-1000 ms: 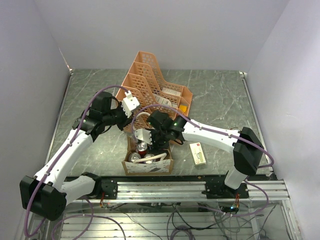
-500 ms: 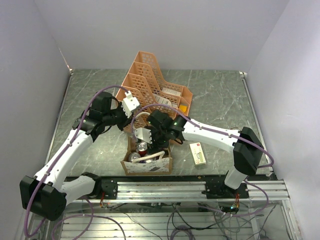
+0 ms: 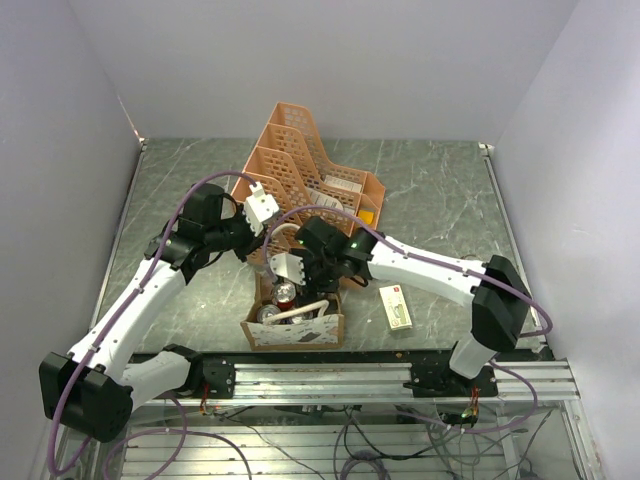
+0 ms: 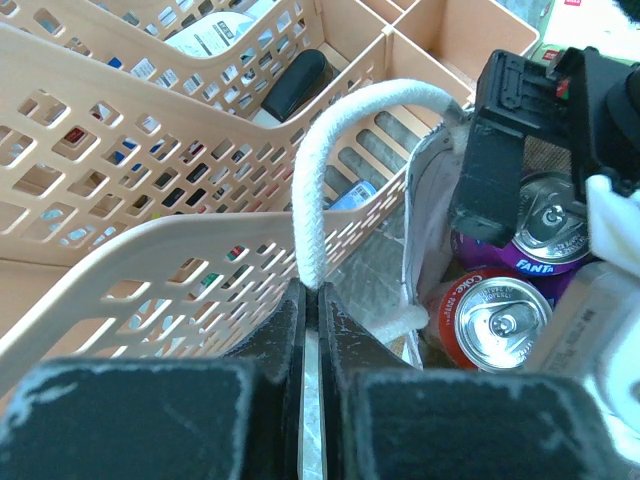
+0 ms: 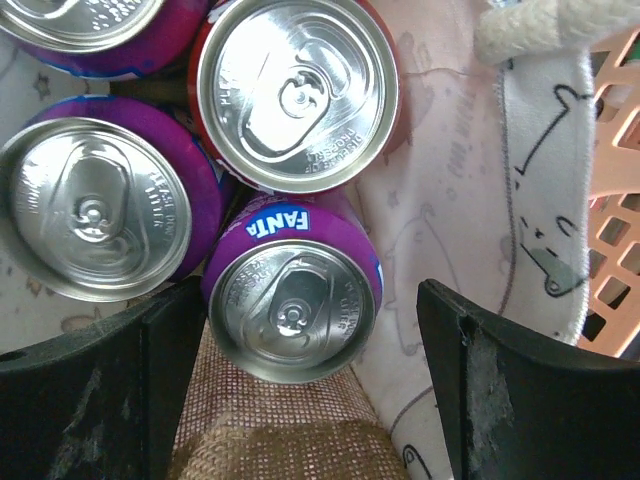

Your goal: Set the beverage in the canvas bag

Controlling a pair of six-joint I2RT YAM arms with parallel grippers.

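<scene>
The canvas bag (image 3: pixel 293 333) stands open at the near middle of the table, with several cans upright inside. My left gripper (image 4: pixel 311 295) is shut on the bag's white rope handle (image 4: pixel 325 170) and holds it up at the bag's far-left side (image 3: pixel 270 238). My right gripper (image 5: pixel 310 340) is open inside the bag's mouth (image 3: pixel 288 277). A purple Fanta can (image 5: pixel 292 292) stands between its spread fingers, close to the left one. A red Coke can (image 5: pixel 295 95) and two more purple cans (image 5: pixel 95 205) stand beside it. The Coke can also shows in the left wrist view (image 4: pixel 497 320).
The peach lattice file organizer (image 3: pixel 300 165) stands right behind the bag, holding small items; it also fills the left wrist view (image 4: pixel 150 150). A flat white box (image 3: pixel 396 306) lies on the table right of the bag. The bag's other handle (image 3: pixel 300 311) lies across its near side.
My right gripper has shifted slightly up and to the right over the bag, and the bag's near handle has moved a little. My left gripper has kept its hold.
</scene>
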